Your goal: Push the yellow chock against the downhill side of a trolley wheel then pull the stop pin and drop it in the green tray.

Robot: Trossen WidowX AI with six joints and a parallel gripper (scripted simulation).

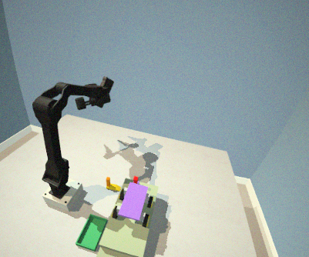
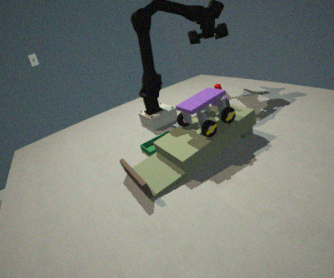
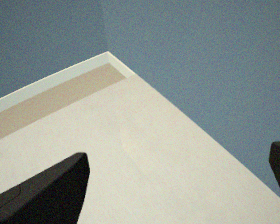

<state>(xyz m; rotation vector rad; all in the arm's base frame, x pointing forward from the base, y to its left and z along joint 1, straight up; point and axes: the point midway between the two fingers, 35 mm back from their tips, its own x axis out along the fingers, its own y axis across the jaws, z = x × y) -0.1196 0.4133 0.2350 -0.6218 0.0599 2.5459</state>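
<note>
The purple trolley [image 1: 134,201] [image 2: 201,100] stands on the pale green ramp [image 1: 123,240] [image 2: 161,172]. The red-headed stop pin [image 1: 136,179] [image 2: 217,86] stands at its uphill end; its shaft is hidden. The yellow chock [image 1: 115,188] with its upright orange handle [image 1: 108,181] rests on the table beside the ramp's high end, on the robot's side, apart from the wheels. The ramp and trolley hide it in the exterior view. The green tray [image 1: 85,247] [image 2: 145,149] sits beside the ramp and looks empty. My gripper [image 1: 93,103] [image 2: 207,35] [image 3: 180,157] is open and empty, high above the table.
The arm's pale base block [image 1: 56,203] [image 2: 158,121] stands on the table [image 1: 199,185] [image 2: 252,220] [image 3: 116,165], on the chock and tray side of the ramp. A brown end board [image 2: 133,172] closes the ramp's low end. The wheels show yellow marks.
</note>
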